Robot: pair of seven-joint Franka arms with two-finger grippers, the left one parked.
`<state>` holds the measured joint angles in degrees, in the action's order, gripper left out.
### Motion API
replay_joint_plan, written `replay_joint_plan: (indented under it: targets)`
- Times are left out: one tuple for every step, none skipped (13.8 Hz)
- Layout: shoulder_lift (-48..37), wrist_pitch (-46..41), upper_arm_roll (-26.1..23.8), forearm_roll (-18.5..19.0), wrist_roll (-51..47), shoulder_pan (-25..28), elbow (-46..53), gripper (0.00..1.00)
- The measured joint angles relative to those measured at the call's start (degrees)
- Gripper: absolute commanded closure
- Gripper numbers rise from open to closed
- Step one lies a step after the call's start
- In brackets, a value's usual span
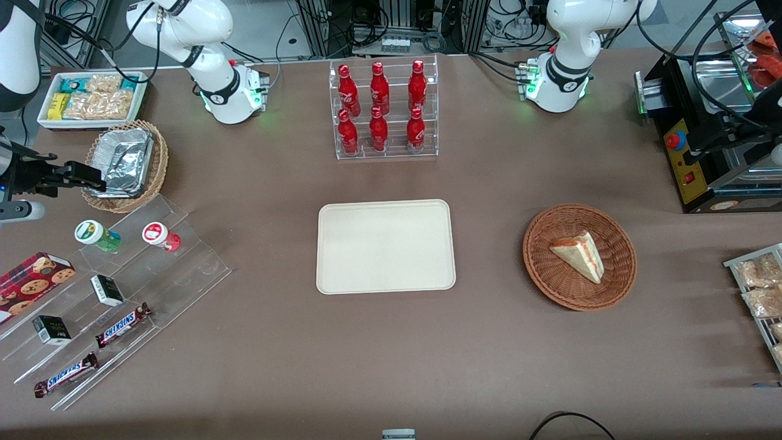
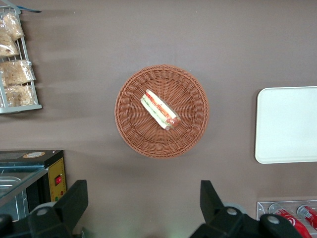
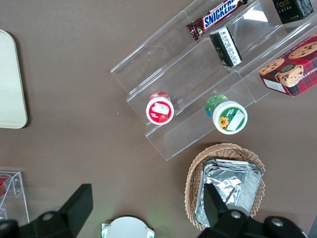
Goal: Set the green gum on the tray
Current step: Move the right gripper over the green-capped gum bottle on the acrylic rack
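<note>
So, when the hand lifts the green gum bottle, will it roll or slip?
The green gum looks rigid and probably light. Round and smooth, it may slip or roll off its clear stepped shelf. The open hand hovers above it.

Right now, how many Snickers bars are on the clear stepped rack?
2. Both Snickers bars lie on the step nearest the front camera. End effector, open, hovers over the foil basket, away from both.
</note>
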<state>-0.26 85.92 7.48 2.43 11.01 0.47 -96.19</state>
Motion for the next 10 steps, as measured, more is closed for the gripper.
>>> replay_joint_plan:
  targets:
    - [0.0,0.0,0.0,0.0,0.0,0.0,0.0,0.01]
    - [0.1,0.0,0.0,0.0,0.0,0.0,0.0,0.01]
    - [0.1,0.0,0.0,0.0,0.0,0.0,0.0,0.01]
    - [0.3,0.1,0.0,0.0,0.0,0.0,0.0,0.01]
    - [0.4,0.2,0.0,0.0,0.1,0.0,-0.1,0.01]
    - [0.6,0.4,0.0,0.0,0.5,0.0,-0.3,0.01]
    - [0.6,1.3,0.0,0.0,1.6,0.0,-1.0,0.01]
    - [0.6,2.6,0.1,0.0,3.9,0.0,-2.0,0.01]
    - [0.7,4.1,0.4,0.0,7.0,-0.2,-3.2,0.01]
    - [0.8,5.4,0.6,0.0,10.3,-0.5,-4.3,0.01]
